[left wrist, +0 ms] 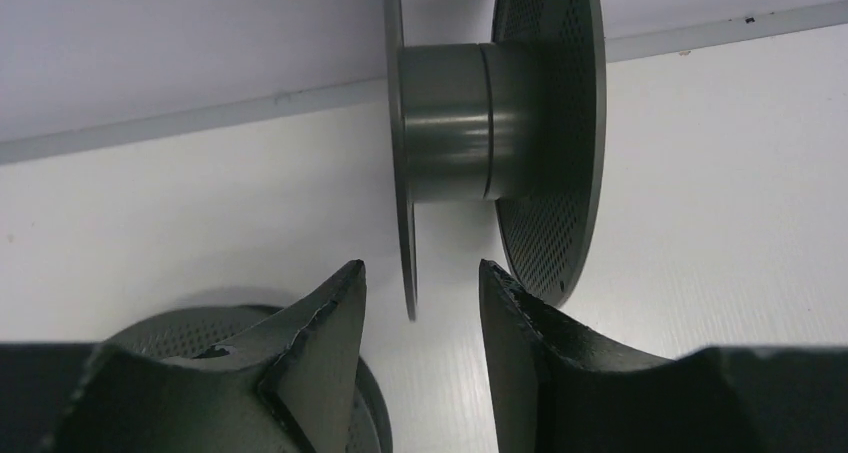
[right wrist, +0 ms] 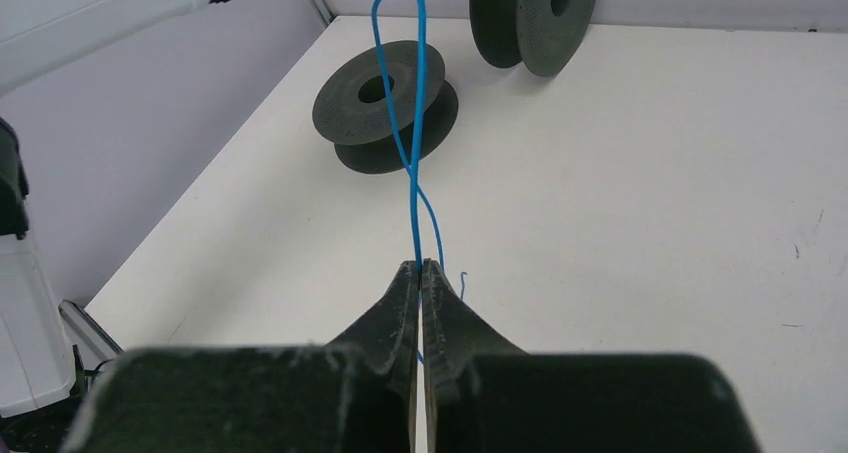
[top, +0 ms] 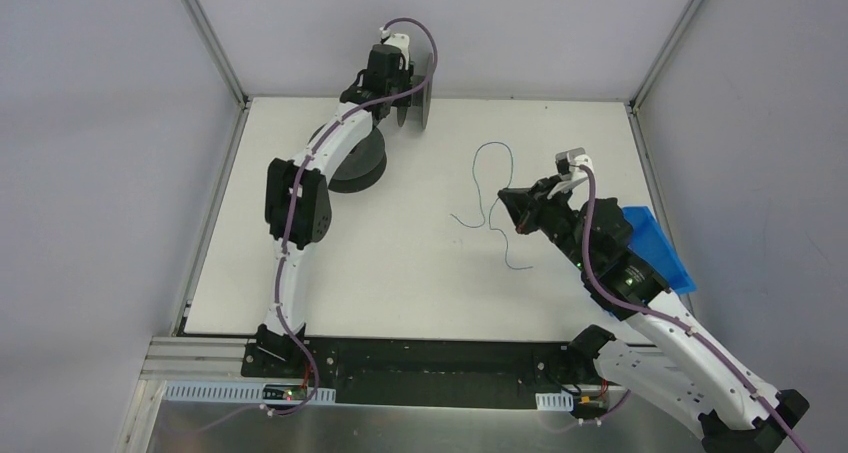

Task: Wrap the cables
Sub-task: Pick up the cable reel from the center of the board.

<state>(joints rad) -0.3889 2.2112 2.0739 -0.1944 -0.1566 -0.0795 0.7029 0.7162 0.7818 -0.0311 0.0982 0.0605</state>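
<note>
Broadly, your white table (top: 400, 263) carries everything. The left arm (top: 335, 138) reaches to its far edge, and the right arm (top: 650, 308) bends over the right-hand middle, beside a blue bin (top: 655, 243).

Two dark grey spools sit at the far left. The upright spool (left wrist: 450, 123) stands on its rims by the back wall, and the flat spool (right wrist: 385, 113) lies on one flange near it.

Your left gripper (left wrist: 420, 273) stands parted. One thin flange of the upright spool sits between its fingers, with neither pad seeming to press it. Your right gripper (right wrist: 420, 265) is pinched tight on the blue cable (right wrist: 417, 188), which loops across the bare table toward the spools but lies well apart from them.

Watch the upright spool first. Nothing grips it, so closing off-centre on that flange could roll it or tip it over. The cable is thread-thin, so a quick pull may slide it out of the pinch. Its slack loop could also twist on itself, or snag on the flat spool, before you get it to a hub.
</note>
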